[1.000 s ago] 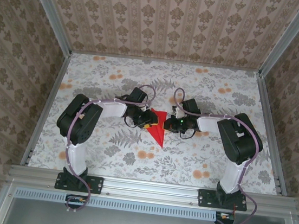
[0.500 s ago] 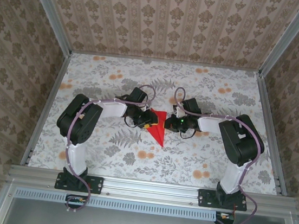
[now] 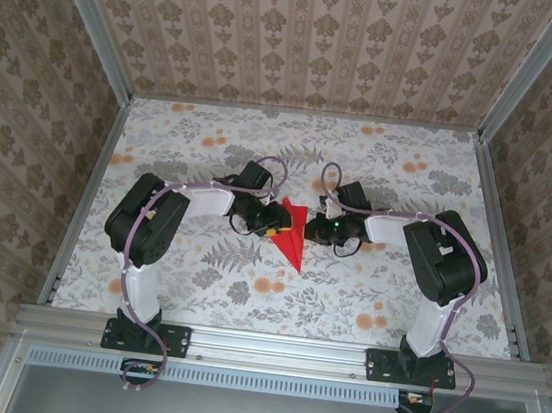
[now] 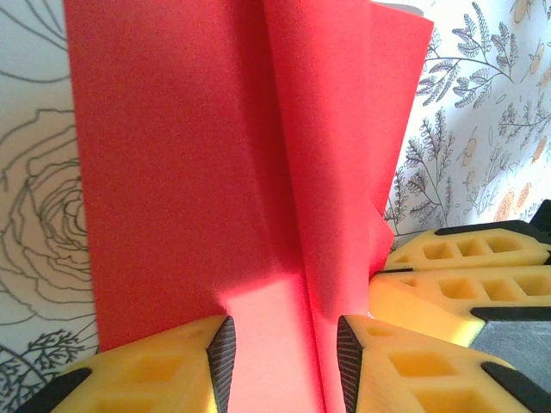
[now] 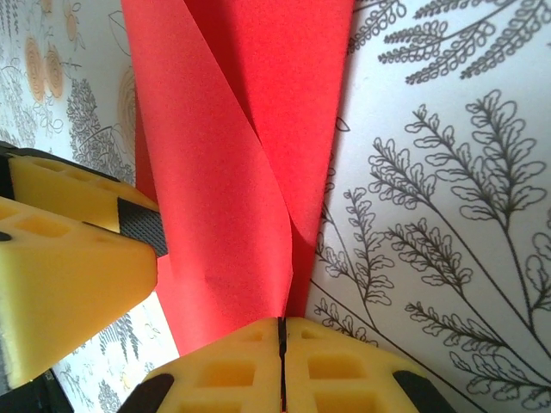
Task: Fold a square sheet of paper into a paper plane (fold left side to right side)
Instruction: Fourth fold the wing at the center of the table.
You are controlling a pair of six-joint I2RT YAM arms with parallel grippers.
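The red paper sheet (image 3: 292, 237) lies mid-table, folded into a narrow wedge that points toward me, with a flap lifted at its far end. My left gripper (image 3: 271, 228) is at its left edge. In the left wrist view this gripper (image 4: 284, 348) is open, and the raised crease of the paper (image 4: 215, 172) runs between its yellow fingers (image 4: 164, 370) without being pinched. My right gripper (image 3: 316, 230) is at the paper's right edge. Seen from the right wrist, it (image 5: 281, 331) is shut on the edge of a curled flap of the paper (image 5: 232, 198).
The tabletop (image 3: 214, 138) has a grey fern pattern with orange flower blotches. Wallpapered walls and metal rails (image 3: 87, 183) enclose it on three sides. Both wrists sit close together over the paper, and the other arm's yellow fingers (image 4: 465, 275) crowd each wrist view.
The right gripper has hardly moved, and the paper's right edge has stayed where it was. The left arm has stayed in place.
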